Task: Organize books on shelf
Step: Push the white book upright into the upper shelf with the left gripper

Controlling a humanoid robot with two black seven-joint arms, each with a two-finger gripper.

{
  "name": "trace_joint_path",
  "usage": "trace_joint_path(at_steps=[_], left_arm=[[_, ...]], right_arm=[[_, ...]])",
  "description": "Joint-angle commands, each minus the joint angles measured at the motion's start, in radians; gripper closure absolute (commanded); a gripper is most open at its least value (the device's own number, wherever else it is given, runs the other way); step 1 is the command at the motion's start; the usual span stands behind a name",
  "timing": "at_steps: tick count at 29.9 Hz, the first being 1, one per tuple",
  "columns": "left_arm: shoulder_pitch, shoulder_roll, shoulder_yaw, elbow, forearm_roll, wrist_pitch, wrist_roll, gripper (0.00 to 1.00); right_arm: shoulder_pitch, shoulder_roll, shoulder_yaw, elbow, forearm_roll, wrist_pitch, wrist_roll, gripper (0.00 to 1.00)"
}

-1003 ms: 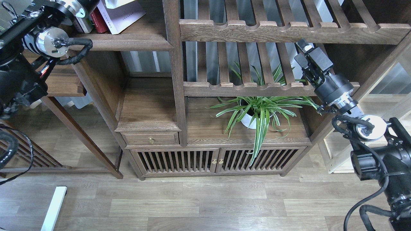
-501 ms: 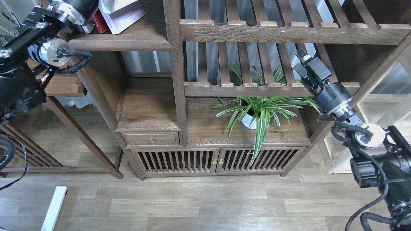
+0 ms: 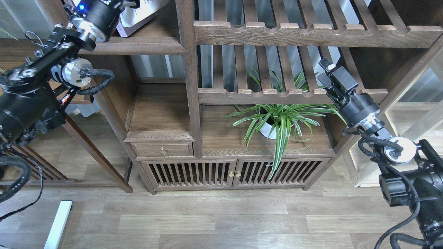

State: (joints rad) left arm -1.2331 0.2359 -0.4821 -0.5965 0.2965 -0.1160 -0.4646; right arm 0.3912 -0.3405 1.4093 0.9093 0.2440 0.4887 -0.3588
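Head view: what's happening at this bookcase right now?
The left arm reaches up to the dark wooden shelf at top left, where a white book lies. Its gripper is at the frame's top edge by that book, too cut off to tell whether it grips. The right gripper hangs empty in front of the slatted rack, above the potted spider plant.

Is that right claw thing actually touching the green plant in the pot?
Apart. In the head view the right gripper hangs in front of the slatted rack, above and to the right of the plant; dark wood shows between its fingers and the nearest leaves.
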Motion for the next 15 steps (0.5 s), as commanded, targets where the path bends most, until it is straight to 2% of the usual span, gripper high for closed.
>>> trace_joint_path(at_steps=[1,15], left_arm=[[0.006,-0.001,0.026,0.000,0.001,0.003,-0.016,0.98],[0.021,-0.053,0.023,0.099,0.000,0.004,-0.024,0.97]], right_arm=[[0.000,0.000,-0.001,0.000,0.000,0.000,0.000,0.05],[0.000,-0.002,-0.003,0.000,0.000,0.000,0.000,0.05]])
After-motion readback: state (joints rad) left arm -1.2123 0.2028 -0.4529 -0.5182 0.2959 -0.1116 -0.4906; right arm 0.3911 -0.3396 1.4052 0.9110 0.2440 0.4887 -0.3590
